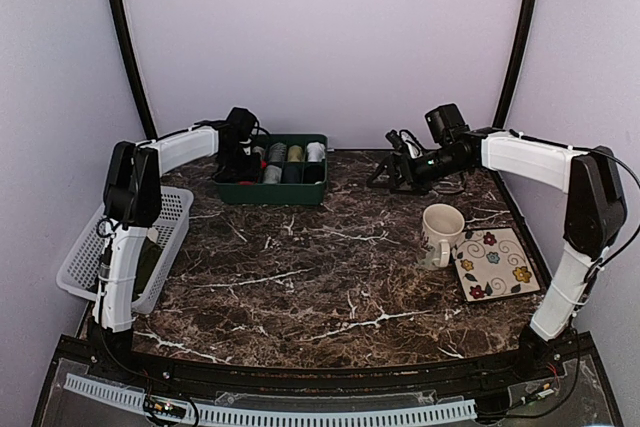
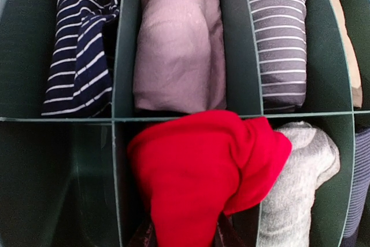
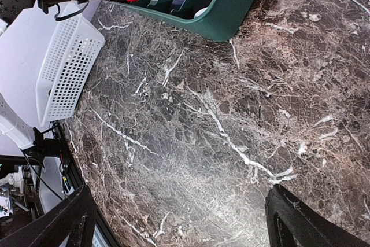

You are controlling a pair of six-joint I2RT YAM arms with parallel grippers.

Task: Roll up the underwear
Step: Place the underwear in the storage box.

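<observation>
You are looking at a robot test booth dressed up as a home: plain pale lilac backdrop walls on curved black poles, a dark brown marble-patterned tabletop, a white slotted cable duct (wires trailing beside it), and a cream flowered ceramic mug.

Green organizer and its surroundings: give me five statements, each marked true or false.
1. The red underwear sits in a compartment of the green organizer. True.
2. The navy striped garment fills the compartment just above it in the left wrist view. False: a plain mauve garment does.
3. The mug stands beside the floral coaster. True.
4. The right gripper is shut on the mug. False: it is open over the marble table.
5. The white basket is at the marble table's right edge. False: left edge.
</observation>
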